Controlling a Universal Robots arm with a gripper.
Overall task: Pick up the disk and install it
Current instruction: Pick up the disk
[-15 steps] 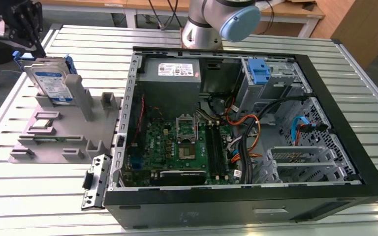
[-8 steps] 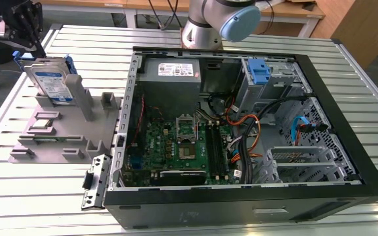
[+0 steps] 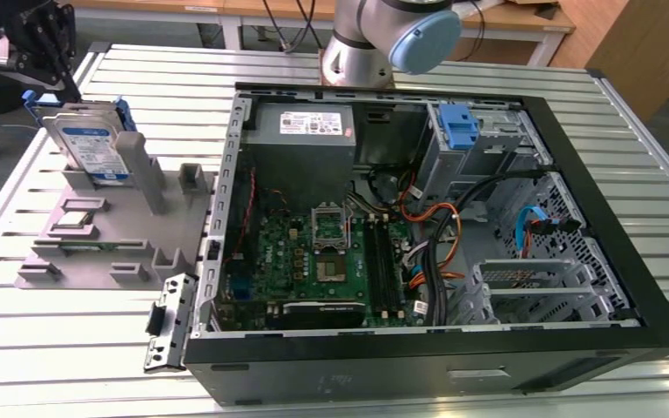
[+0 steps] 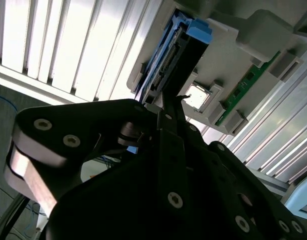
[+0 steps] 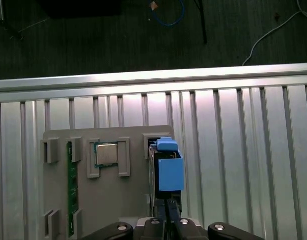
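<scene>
Disk [image 3: 88, 146]: upright in grey holder [image 3: 91, 252] on desk [image 3: 79, 348], exterior view's left. Not lifted, not installed. Hand [image 5: 168, 210]: just above disk, clenched, apparently empty.

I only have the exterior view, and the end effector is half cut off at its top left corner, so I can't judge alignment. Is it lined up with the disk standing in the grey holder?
Observer: Yes. In the first wrist view the end effector sits in line with the thin edge of the disk, which stands on edge in the grey holder.
Operator: Are the fingers around it?
Observer: No. In both wrist views the fingers are shut together, not around the disk.
Operator: Touching it?
Observer: Cannot tell. In the second wrist view the tip points at the disk's connector end, close by.
</scene>
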